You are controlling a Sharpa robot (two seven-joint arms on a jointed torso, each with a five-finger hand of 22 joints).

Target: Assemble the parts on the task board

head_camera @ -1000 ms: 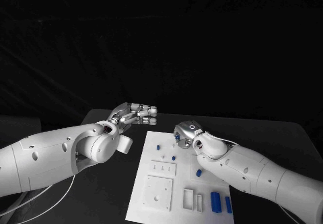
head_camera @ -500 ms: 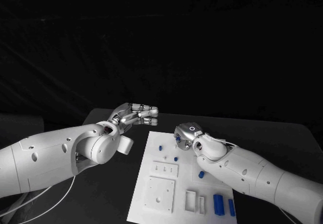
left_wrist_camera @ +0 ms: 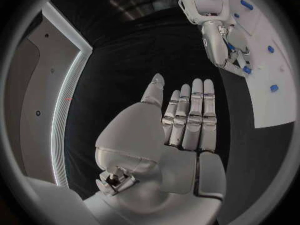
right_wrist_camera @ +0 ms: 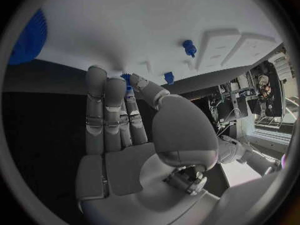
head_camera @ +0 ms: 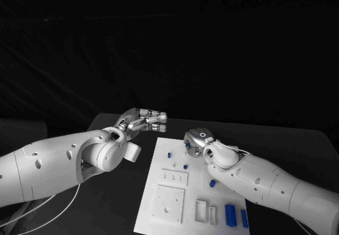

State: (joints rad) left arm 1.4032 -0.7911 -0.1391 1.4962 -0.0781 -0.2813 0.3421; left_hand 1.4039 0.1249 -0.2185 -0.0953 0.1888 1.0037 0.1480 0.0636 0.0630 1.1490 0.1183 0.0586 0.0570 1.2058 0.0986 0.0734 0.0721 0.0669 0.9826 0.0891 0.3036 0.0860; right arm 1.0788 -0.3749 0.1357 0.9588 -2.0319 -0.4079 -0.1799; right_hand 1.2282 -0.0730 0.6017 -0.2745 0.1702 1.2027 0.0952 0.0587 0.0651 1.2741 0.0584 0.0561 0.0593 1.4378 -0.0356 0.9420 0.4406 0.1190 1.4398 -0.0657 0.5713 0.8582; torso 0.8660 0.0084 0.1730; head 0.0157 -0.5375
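The white task board point(head_camera: 162, 147) lies lengthwise in the middle of the black table. My right hand point(head_camera: 195, 142) hovers over its far end and pinches a small blue part point(right_wrist_camera: 127, 79) between thumb and a finger, close above the board point(right_wrist_camera: 125, 20). Small blue pegs point(head_camera: 169, 155) point(head_camera: 185, 166) point(head_camera: 212, 183) stand along the board. Two longer blue parts point(head_camera: 230, 214) lie at its near right corner. My left hand point(head_camera: 145, 120) hangs left of the board's far end, beyond its edge, and holds nothing. Its fingers point(left_wrist_camera: 187, 115) are stretched out, the thumb apart.
White raised blocks with slots and holes point(head_camera: 169, 203) sit on the board's near half. A ribbed blue piece point(right_wrist_camera: 28, 35) lies on the board beside my right hand. A loose cable point(head_camera: 63, 203) hangs under my left arm.
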